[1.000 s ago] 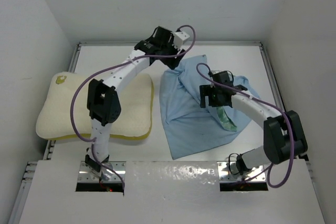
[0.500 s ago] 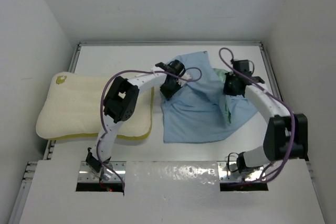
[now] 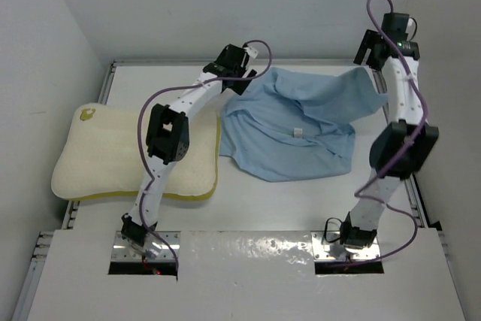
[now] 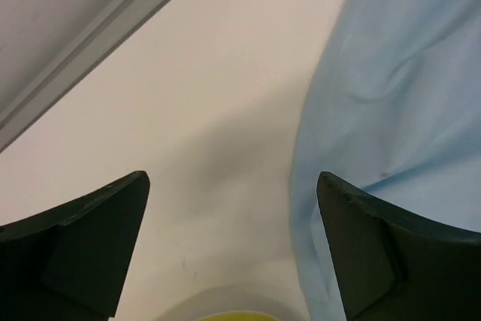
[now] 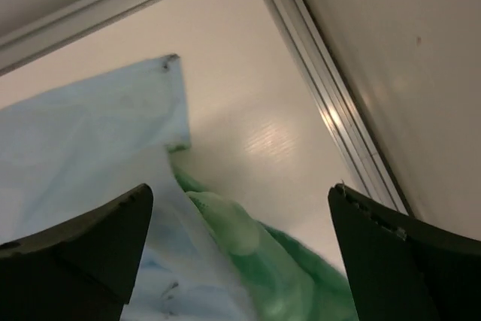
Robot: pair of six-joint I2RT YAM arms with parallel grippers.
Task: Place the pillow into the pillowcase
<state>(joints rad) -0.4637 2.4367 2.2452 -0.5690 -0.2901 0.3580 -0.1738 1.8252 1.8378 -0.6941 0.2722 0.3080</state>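
Overhead, both stand spread, empty: left gripper point(image 4: 231, 182) at the pillowcase point(image 3: 297, 129) edge's ten o'clock, right gripper point(image 5: 240, 189) at two. Open table point(image 3: 285, 208) lies toward six.

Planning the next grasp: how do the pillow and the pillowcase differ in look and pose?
The pillow is thick, cream-white with a yellow side band; the pillowcase is thin, light blue, green showing at one corner. The pillow lies flat and smooth at the left of the table; the pillowcase lies rumpled, centre-right. Both rest on it, ungripped.
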